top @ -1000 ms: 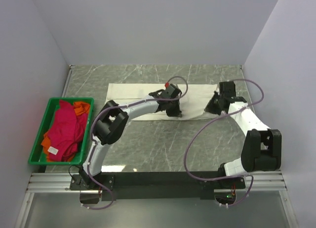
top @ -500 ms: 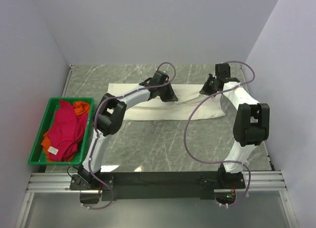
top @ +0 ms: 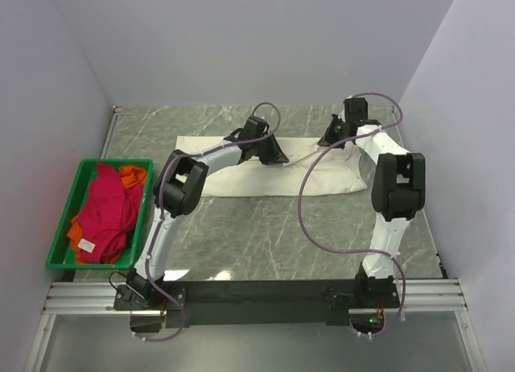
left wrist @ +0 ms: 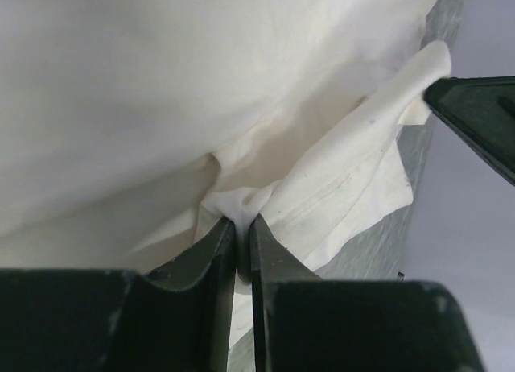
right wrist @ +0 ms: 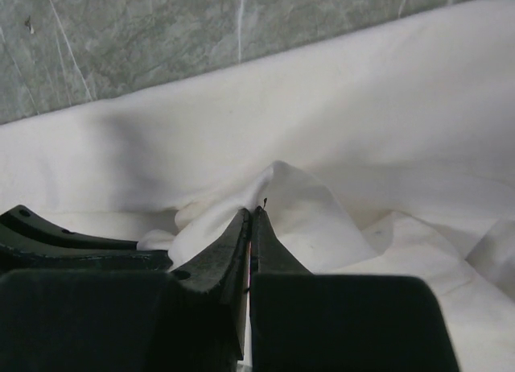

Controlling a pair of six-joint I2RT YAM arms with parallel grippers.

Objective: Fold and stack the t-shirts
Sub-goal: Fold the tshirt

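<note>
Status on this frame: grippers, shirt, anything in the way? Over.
Left gripper shut on cream t-shirt, near the middle. Right gripper shut on same shirt. Pink t-shirt and orange t-shirt in green crate. No obstruction seen.

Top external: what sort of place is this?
Likely a lab robot cell: bare white walls, marble-look table, metal rail carrying two arms, whose left claw and right claw pinch a cream t-shirt.
</note>
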